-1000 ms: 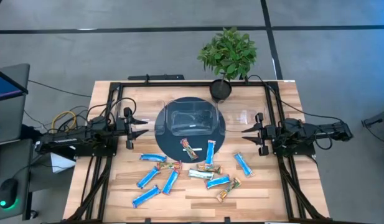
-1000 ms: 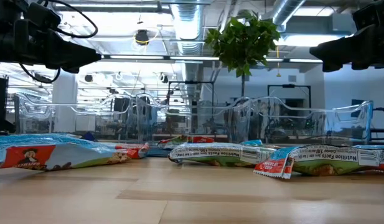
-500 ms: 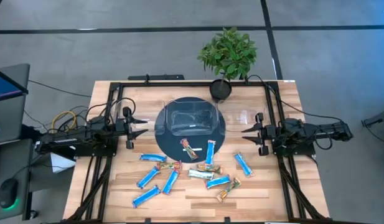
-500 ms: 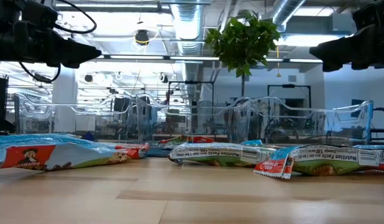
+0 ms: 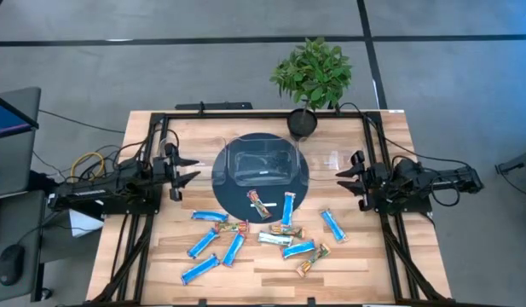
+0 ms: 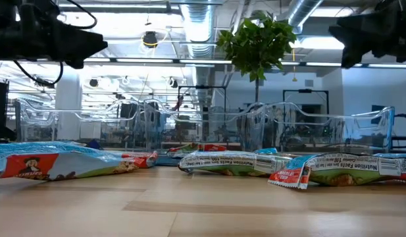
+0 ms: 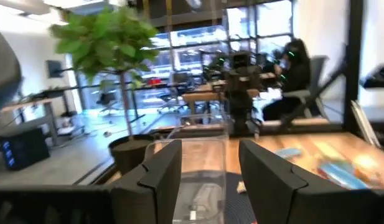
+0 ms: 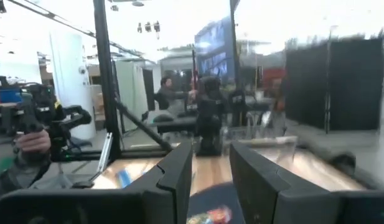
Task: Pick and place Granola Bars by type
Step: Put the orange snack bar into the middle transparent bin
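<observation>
The granola bars (image 5: pixel 261 232) are lying scattered on the table just in front of the dark round plate (image 5: pixel 302 179). The left gripper (image 5: pixel 184 169) and right gripper (image 5: pixel 341 180) are hovering on either side of that plate, both with fingers spread and holding nothing.

Bare table (image 5: pixel 390 256) wood lies open along the left and right edges and the front corners. The middle front is strewn with granola bars (image 5: pixel 245 239), and a clear container (image 5: pixel 259 164) on a dark round mat (image 5: pixel 302 179) fills the centre. A potted plant (image 5: pixel 312 77) stands at the back edge.
</observation>
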Available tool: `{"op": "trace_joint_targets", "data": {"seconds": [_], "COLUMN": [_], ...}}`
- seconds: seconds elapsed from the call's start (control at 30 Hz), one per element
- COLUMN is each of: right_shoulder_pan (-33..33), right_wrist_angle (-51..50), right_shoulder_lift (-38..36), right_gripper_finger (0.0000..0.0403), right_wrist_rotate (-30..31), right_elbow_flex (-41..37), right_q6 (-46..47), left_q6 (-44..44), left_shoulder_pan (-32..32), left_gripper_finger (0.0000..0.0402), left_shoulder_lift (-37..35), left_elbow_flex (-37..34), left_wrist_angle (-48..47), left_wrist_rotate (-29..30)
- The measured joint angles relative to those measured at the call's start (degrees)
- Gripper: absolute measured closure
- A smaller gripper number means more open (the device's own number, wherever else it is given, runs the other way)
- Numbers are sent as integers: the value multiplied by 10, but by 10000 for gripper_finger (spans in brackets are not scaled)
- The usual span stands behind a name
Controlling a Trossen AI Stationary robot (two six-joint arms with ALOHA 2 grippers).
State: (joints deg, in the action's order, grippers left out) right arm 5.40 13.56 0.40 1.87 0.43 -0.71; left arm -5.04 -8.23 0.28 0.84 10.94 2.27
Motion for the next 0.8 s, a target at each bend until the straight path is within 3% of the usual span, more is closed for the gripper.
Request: {"op": "trace_joint_targets", "data": {"seconds": [0.07, 0.2, 0.4, 0.67, 0.8], "right_shoulder_pan": [-3, -3, 27, 84, 107], "right_wrist_angle": [31, 84, 89, 174, 179], "right_shoulder_lift": [-1, -1, 21, 201, 320], "right_gripper_finger": [301, 301, 301, 301, 301], "right_wrist_rotate": [0, -3, -22, -19, -18], "right_elbow_flex": [0, 1, 31, 95, 164], "right_q6": [-19, 34, 39, -110, -127], "left_q6": [14, 32, 25, 24, 13], "left_shoulder_pan": [0, 0, 0, 0, 0], "left_gripper_finger": [246, 246, 246, 246, 246], "left_shoulder_lift": [0, 0, 0, 0, 0], "left_elbow_flex": [2, 2, 1, 1, 1], "left_wrist_angle": [10, -3, 12, 26, 25], "left_wrist_rotate": [5, -27, -30, -24, -6]}}
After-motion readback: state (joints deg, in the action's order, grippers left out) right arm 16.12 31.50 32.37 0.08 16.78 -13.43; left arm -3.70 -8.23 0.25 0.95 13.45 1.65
